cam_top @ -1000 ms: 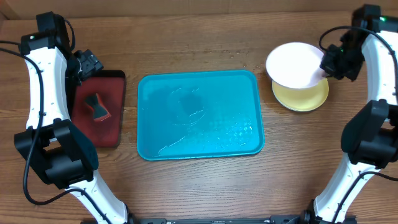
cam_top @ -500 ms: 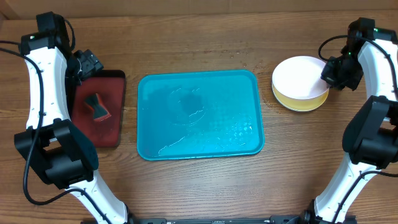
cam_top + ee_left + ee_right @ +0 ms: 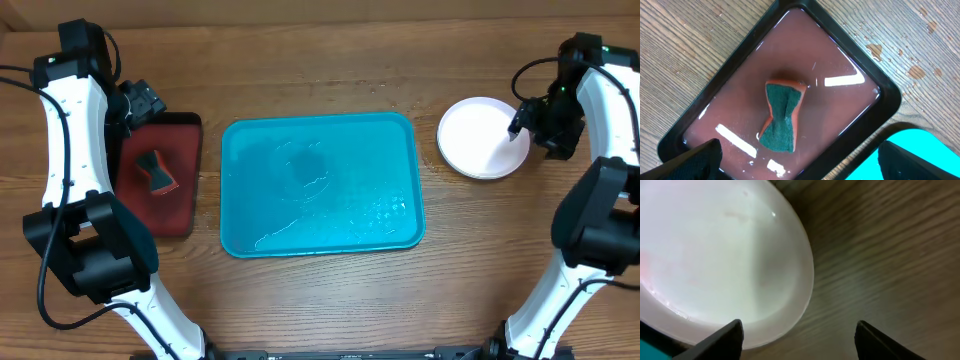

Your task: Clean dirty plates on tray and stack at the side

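Note:
The turquoise tray [image 3: 320, 185] lies in the middle of the table with only wet smears on it; its corner [image 3: 925, 136] shows in the left wrist view. A white plate [image 3: 480, 137] sits on a yellow-green plate to the tray's right. My right gripper [image 3: 521, 128] hovers at that plate's right rim. In the right wrist view the white plate [image 3: 715, 255] fills the upper left, and the right gripper [image 3: 800, 347] is open, its fingers standing either side of the rim without touching it. My left gripper [image 3: 143, 100] is open above the dark red tray.
A dark red, black-rimmed tray [image 3: 160, 205] lies left of the turquoise one, holding a green and orange sponge [image 3: 782, 116]. The left gripper [image 3: 807, 170] spans wide above it. Water drops dot the wood near that tray's corner.
The white plate came down onto the yellow-green plate, which it now covers. My right gripper opened and let it go. The left arm has not moved.

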Tool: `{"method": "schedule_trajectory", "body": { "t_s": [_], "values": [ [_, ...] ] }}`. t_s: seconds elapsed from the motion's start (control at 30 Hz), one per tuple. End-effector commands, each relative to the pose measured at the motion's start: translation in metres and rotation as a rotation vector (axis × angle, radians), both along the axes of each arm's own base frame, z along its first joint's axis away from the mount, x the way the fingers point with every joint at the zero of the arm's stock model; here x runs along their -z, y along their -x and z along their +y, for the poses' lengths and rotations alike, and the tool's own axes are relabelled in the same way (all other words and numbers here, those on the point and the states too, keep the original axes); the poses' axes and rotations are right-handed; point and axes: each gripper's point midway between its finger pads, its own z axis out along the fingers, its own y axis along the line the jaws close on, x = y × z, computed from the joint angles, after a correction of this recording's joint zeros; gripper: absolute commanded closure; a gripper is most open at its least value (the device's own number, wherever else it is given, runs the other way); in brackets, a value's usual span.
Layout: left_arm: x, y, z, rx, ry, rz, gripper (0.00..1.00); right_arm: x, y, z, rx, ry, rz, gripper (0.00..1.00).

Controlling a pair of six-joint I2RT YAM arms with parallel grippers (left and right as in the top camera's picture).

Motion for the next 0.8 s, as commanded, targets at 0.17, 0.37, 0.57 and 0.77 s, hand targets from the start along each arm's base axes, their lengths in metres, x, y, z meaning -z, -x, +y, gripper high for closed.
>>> {"method": "schedule_trajectory", "body": {
  "t_s": [0.17,0.37,0.57,0.77],
  "values": [
    [-0.002,-0.003,-0.001,0.000,0.005,-0.012,0.00,-0.126,0.030,0.053,-0.090,0.034,-0.233,0.16],
    [-0.002,-0.003,-0.001,0.000,0.005,-0.012,0.00,-0.157,0.069,0.115,-0.244,-0.030,-0.238,0.00],
    [-0.002,-0.003,-0.001,0.000,0.005,-0.012,0.00,-0.164,0.094,0.187,-0.357,-0.290,-0.192,0.00],
    [-0.002,-0.003,-0.001,0.000,0.005,-0.012,0.00,-0.168,0.096,0.203,-0.382,-0.350,-0.200,0.00]
  ]
}}
